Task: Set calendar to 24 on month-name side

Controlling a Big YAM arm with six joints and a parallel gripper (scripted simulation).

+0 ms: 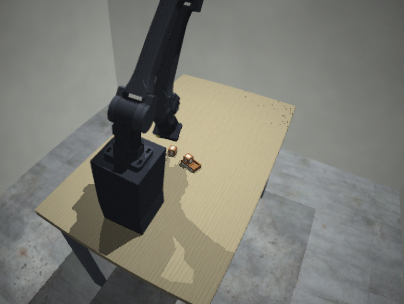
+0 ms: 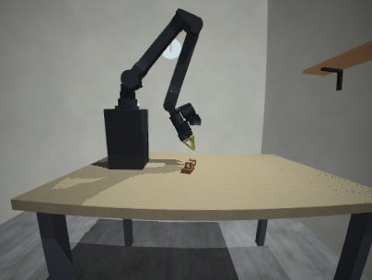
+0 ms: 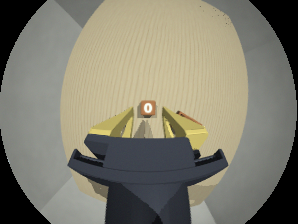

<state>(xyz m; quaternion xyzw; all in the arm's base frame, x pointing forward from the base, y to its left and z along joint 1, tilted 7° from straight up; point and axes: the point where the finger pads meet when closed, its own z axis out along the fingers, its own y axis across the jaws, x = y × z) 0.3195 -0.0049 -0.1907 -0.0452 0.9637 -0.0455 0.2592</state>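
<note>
Top, exterior share whole table; wrist looks down at tabletop.

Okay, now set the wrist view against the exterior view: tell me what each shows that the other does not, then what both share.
Only the wrist view: the white digit 0 on the face of the loose orange-brown cube.

Only the exterior view: the round pale wall clock, the orange-brown wall shelf and the black box-shaped pedestal.

Both: that cube, the gripper with yellow fingers standing open, and the pale wooden table.
</note>
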